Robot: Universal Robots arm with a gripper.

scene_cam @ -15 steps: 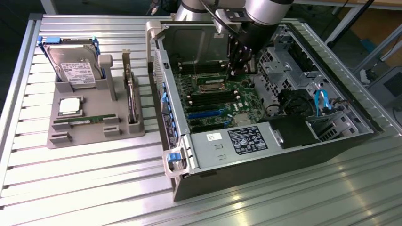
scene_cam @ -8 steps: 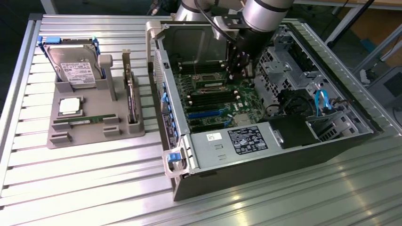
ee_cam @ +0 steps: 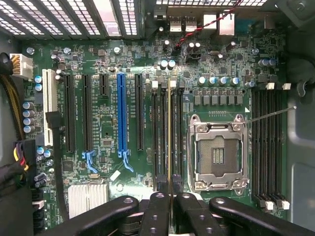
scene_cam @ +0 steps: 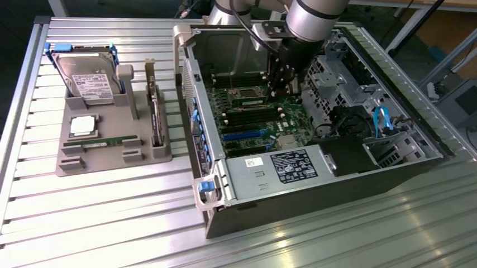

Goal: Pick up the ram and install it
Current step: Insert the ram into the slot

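- The jaws are seen closed almost fully on the ram [ee_cam: 170, 137], which is gripped nearer its middle and viewed edge-on as a thin pale line.
- The ram is held lengthwise along the black memory slots [ee_cam: 155, 137] of the motherboard [ee_cam: 108, 128], just beside the empty processor socket [ee_cam: 218, 152]. Whether it is seated in a slot cannot be told.
- In the exterior view, the arm [scene_cam: 313, 17] is reached down into the open computer case [scene_cam: 216, 61], toward 12 o'clock of the board.
- A grey tray [scene_cam: 111, 159] is set on the slatted surface [scene_cam: 97, 223] at 9 o'clock from the case.
- The tray is loaded with a hard drive [scene_cam: 89, 78], a silver chip [scene_cam: 82, 125], a second green stick [scene_cam: 100, 143] and a dark card [scene_cam: 155, 114].
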